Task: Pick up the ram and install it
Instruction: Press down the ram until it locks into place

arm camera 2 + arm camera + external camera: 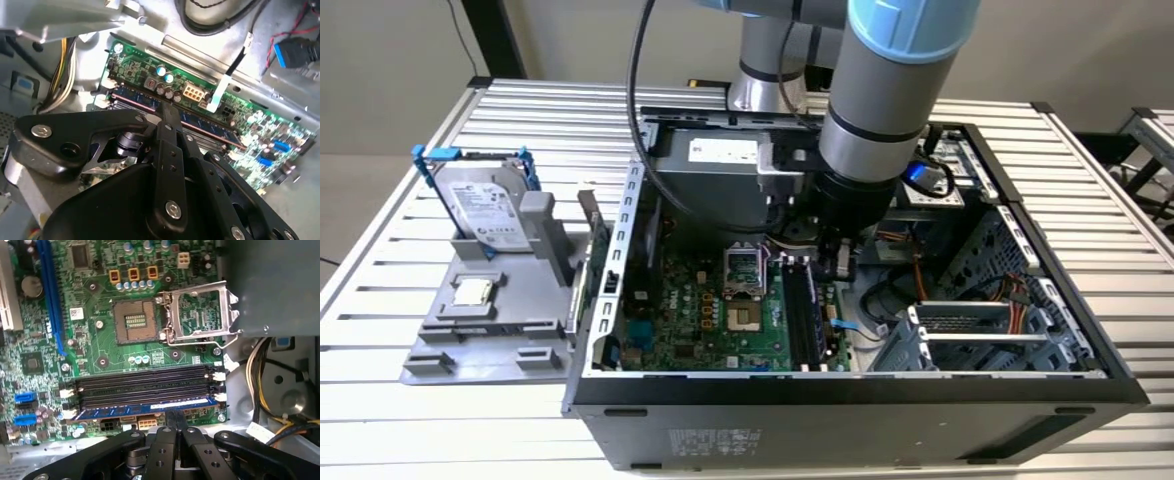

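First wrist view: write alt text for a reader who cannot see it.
The black gripper presses, fingers together, on the ram lying in the nearest of the motherboard's black memory slots. Beyond sits the open processor socket, with yellow and black cables alongside.

ram [150, 407] in motherboard [100, 340] slot nearest gripper [176, 421].

The ram [145, 408] is a long, thin blue stick lying along the outermost of the black slots [142, 387], level with them, its ends at the white clips; in the second wrist view it [145, 101] runs beside them.
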